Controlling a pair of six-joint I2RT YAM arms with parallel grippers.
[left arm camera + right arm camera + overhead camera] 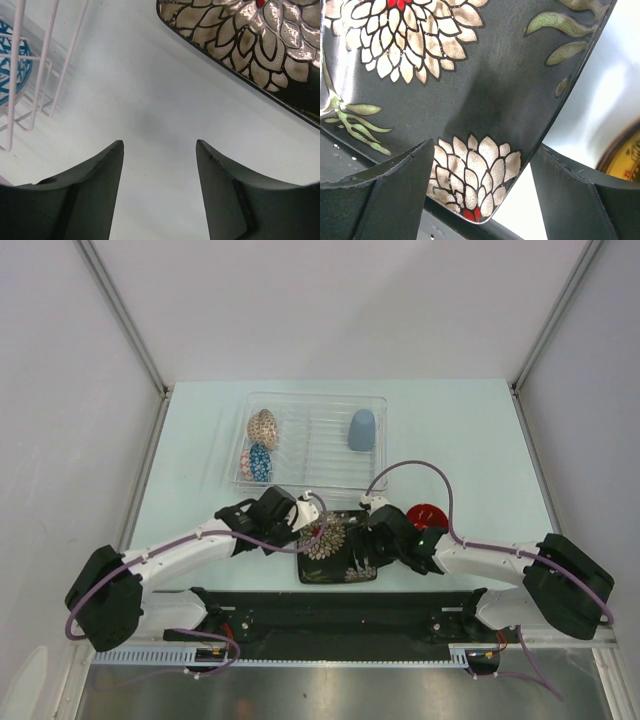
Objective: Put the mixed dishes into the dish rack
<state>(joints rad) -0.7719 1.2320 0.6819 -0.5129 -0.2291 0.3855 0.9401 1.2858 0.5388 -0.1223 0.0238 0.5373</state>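
In the dish rack (315, 397), the beige lattice-patterned bowl (263, 428) and small blue saucer (260, 461) are stood on edge at the left, the pale blue cup (362, 429) at the right. The black square floral plate (338, 548), patterned with pale petalled blooms, is laid flat on the surface (450, 430) between the arms. The left pincer (159, 145) is seen open beside it, the right pincer (486, 144) open over its corner.
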